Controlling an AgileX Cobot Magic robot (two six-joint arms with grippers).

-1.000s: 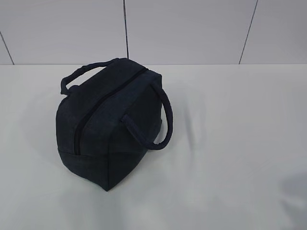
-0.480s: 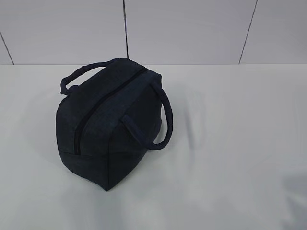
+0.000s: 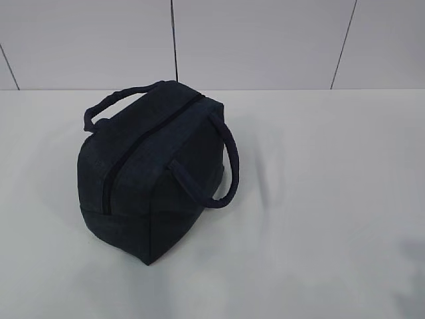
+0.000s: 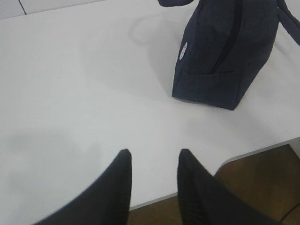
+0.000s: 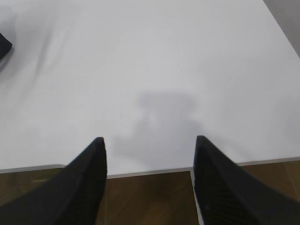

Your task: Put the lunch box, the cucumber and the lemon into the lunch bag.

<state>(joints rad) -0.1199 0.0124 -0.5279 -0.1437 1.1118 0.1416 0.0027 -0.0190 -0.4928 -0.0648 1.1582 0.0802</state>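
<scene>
The dark navy lunch bag (image 3: 151,173) stands on the white table (image 3: 319,199), left of centre, its top zipper shut and its two loop handles flopped out to the sides. It also shows in the left wrist view (image 4: 220,51), with its small white emblem (image 4: 183,50) on the end wall. The lunch box, the cucumber and the lemon are out of view. My left gripper (image 4: 153,153) is open and empty above the table's front edge, well short of the bag. My right gripper (image 5: 149,140) is open and empty over the front edge at the right. Neither gripper shows in the exterior view.
A light tiled wall (image 3: 265,40) rises behind the table. A brown floor (image 5: 145,201) lies below the table's front edge. A dark corner of the bag (image 5: 3,47) shows at the far left of the right wrist view.
A faint shadow at the lower right of the table has shifted slightly. The bag has not moved.
</scene>
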